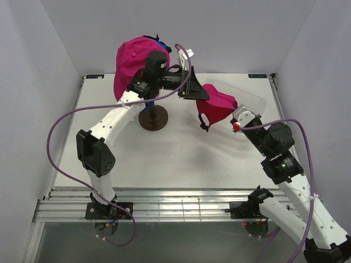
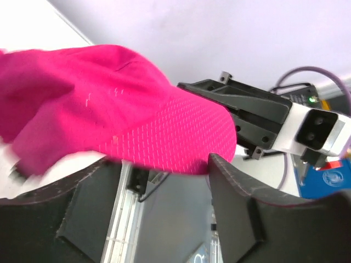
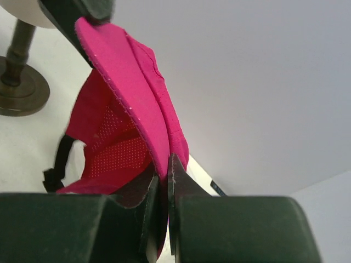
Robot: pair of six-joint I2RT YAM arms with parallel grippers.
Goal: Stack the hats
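blue cap: I see only a sliver beneath upper magenta cap | mesh basket: partly behind held magenta cap | mannequin head: cropped

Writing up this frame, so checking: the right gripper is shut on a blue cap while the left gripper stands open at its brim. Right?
Not quite. The cap in the right gripper is magenta pink, not blue; the right wrist view shows its brim pinched between the shut jaws. The left gripper does stand open at that brim.
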